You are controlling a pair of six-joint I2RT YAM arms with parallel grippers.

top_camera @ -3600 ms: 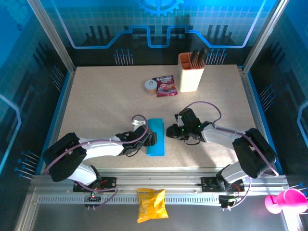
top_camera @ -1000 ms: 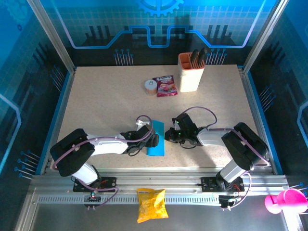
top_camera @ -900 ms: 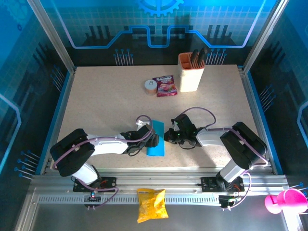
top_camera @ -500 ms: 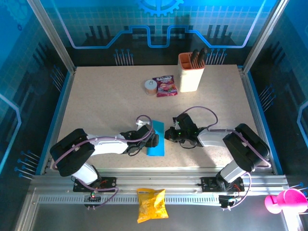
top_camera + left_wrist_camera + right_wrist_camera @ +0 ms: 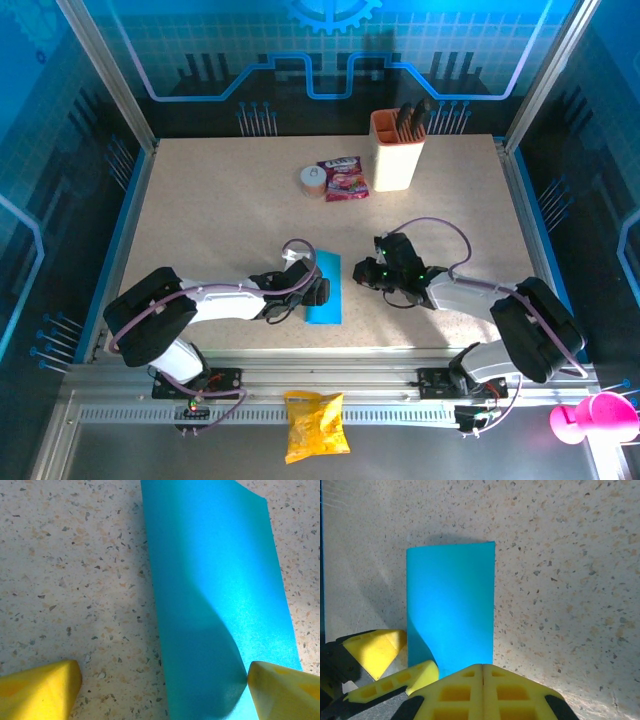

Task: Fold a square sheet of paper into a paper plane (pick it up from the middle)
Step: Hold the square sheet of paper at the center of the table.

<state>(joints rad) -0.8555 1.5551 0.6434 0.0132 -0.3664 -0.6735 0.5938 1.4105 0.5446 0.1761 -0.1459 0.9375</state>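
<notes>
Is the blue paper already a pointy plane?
No, the blue paper is a long rectangle with square corners, lying on the table.

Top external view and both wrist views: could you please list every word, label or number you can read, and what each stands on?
Snack packet: printing across the top, too small and blurred to read.
Yellow bag: no legible text.
Blue paper: plain, with no marks in either wrist view.
No words or numbers can be read anywhere.
</notes>
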